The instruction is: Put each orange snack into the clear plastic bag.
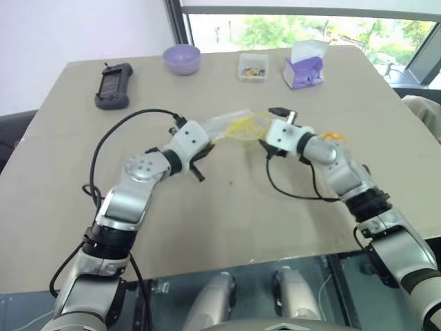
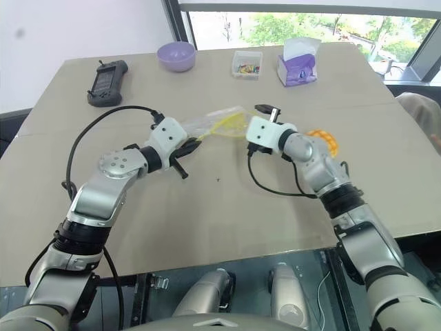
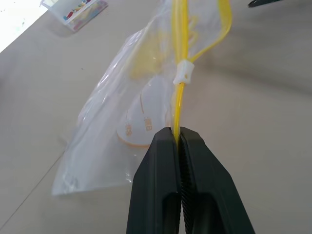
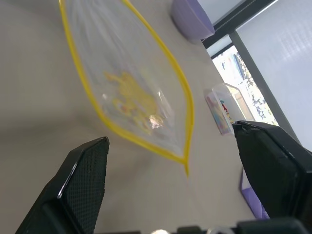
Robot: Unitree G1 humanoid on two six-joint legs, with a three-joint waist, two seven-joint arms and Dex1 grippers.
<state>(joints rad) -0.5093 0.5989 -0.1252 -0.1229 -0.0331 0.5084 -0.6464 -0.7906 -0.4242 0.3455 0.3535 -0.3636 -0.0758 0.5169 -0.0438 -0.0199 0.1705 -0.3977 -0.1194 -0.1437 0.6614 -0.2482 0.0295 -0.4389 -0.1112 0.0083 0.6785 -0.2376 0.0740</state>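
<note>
There, near the middle of the table, the clear plastic bag hung lifted off the surface, its long axis running across the table between the two arms and slanting slightly toward the far edge. Its yellow sealing strip faced the right gripper, and the mouth gaped open in a leaf-shaped loop. The left gripper was pinched tight on one end of that strip, fingers pressed together with the yellow edge between them. The right gripper stood just off the open mouth with its two fingers spread wide, gripping nothing. One orange snack lay on the table behind the right forearm, toward the right edge, apart from the bag. Along the far edge sat a purple bowl, a small clear box and a purple tissue box; a black handheld device lay near the far left corner. The near half of the table held only the arms and their cables.
</note>
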